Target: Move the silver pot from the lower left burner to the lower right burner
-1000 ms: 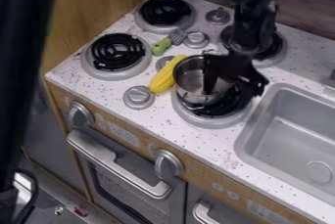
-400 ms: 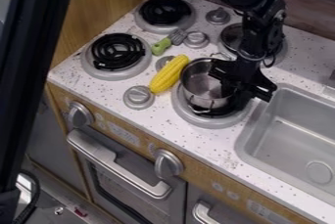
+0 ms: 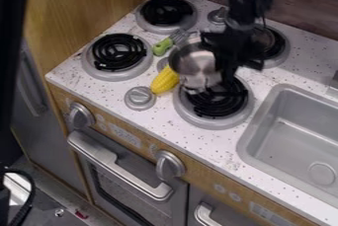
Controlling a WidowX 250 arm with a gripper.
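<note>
Silver pot (image 3: 192,64): ctr of frame, overlapping upper L edge of lower right burner (image 3: 248,108); can't tell if it touches the burner.
Pot's inside: bare shiny metal seen thru the open top, w/ bright & darker grey patches.
Pot's look: round, deep, polished; mouth tipped twd camera, R edge partly hidden by the gripper (image 3: 231,56).
Gripper: black, upper ctr-right, at pot's R side.
Fingers: clamped on pot.
Corn (image 3: 164,81): yellow, just L of & below pot, its upper end hidden behind pot.
Brush (image 3: 162,47): green handle, grey head, above & L of pot.
Sink (image 3: 245,138): grey basin, R side of frame; round drain (image 3: 322,174) in its floor.
Lower right burner: black coil, grey ring, mostly in view below pot.
Lower left burner (image 3: 90,67): same type, L of ctr, bare coil.
Upper left burner (image 3: 166,11): black coil, near top of frame.
Upper right burner (image 3: 280,47): R of gripper, partly hidden by it.
Stove knob (image 3: 140,98): grey, on tabletop, below corn.
Tabletop (image 3: 211,150): white w/ dark speckles.
Oven handle (image 3: 113,165): silver bar, lower L, btwn 2 grey front knobs (image 3: 170,165).
</note>
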